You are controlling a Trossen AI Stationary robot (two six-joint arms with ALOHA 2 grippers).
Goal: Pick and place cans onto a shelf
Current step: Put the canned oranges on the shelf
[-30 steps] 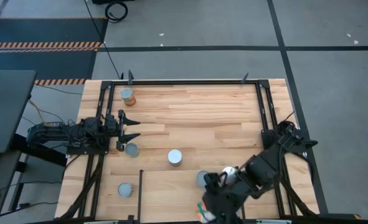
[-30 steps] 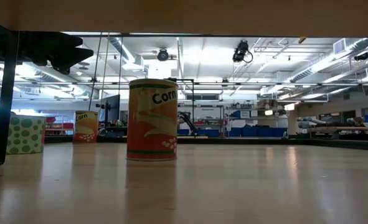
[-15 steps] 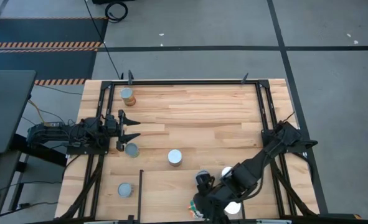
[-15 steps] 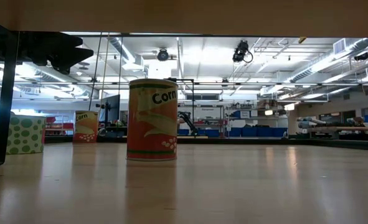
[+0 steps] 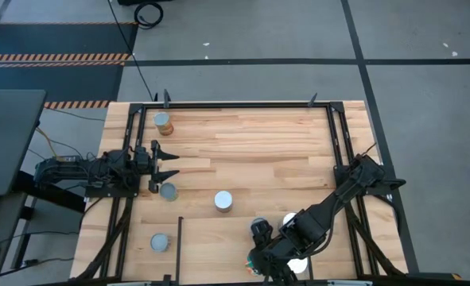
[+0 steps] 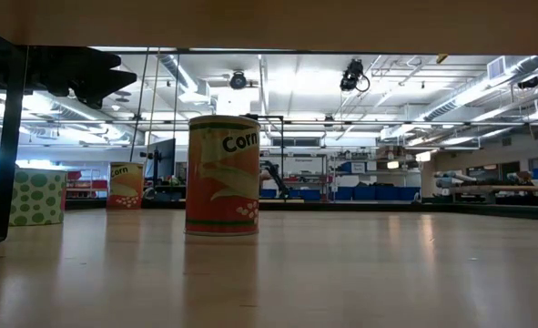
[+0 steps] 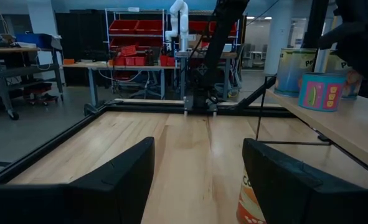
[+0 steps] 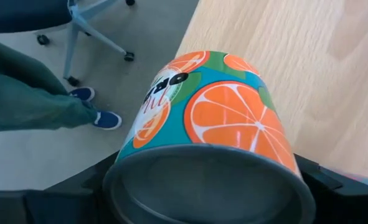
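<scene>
My right gripper (image 5: 260, 264) is at the near edge of the shelf (image 5: 219, 238), shut on a teal can with orange slices (image 8: 215, 118). More cans with round tops stand on the wood: one at the far left (image 5: 163, 121), one by my left gripper (image 5: 168, 191), one in the middle (image 5: 223, 200), one near left (image 5: 161, 242) and a gleaming one (image 5: 289, 220) beside my right arm. My left gripper (image 5: 169, 164) is open and empty at the table's left side. Its wrist view (image 7: 196, 180) shows a corn can (image 7: 251, 202) just ahead. My right gripper holds the orange-slice can by its side wall near the dark round end (image 8: 208, 180), one finger (image 8: 78, 190) on each side. That end faces the wrist camera. The can is tilted over the table's near edge, with the floor below it.
The shelf is a raised board on thin black legs (image 5: 179, 238); from the left wrist view it carries cans (image 7: 320, 90). In the low view a corn can (image 6: 223, 175) stands mid-table. A person's legs and a chair (image 8: 40, 81) are on the floor by the near edge.
My right arm has moved down at the near edge, carrying the can with it. A gleaming can top beside the arm has come into view. My left arm has kept still.
</scene>
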